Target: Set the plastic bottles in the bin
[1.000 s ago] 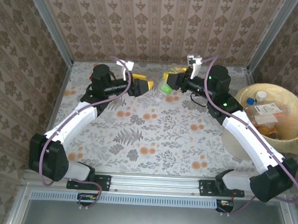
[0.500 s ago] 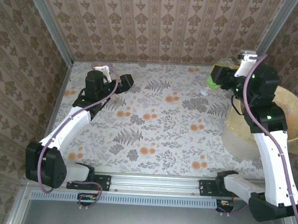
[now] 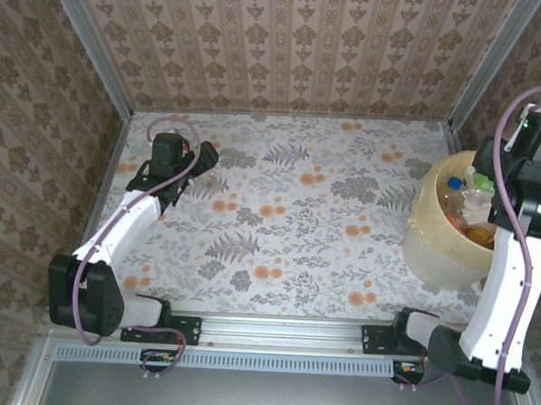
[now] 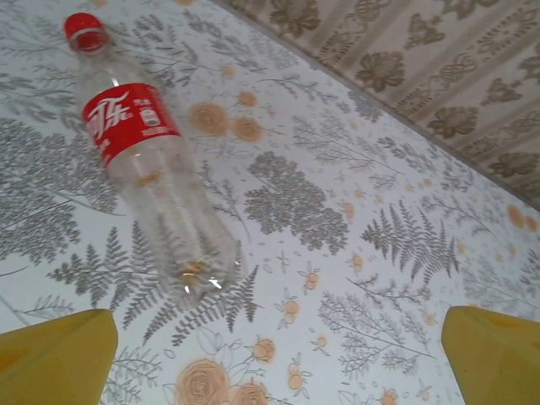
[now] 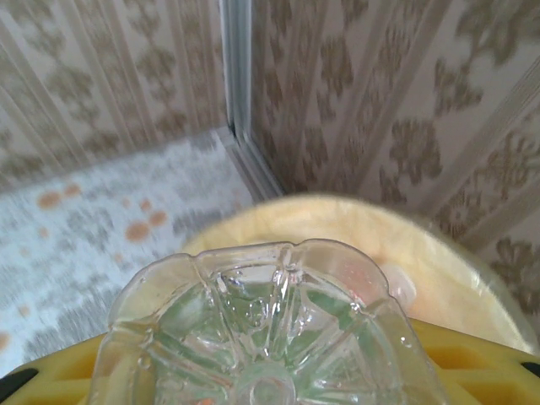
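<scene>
One red-labelled bottle (image 4: 156,177) lies before the wide-open left tool (image 4: 274,363); right tool (image 5: 270,375) grips clear bottle (image 5: 270,312) above the bin (image 5: 447,261).

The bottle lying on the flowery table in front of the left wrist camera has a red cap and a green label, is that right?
Not quite. The bottle lying on the table has a red cap and a red label, not a green one. The left wrist view shows it.

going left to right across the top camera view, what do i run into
left gripper → bare flowered table → bin
</scene>
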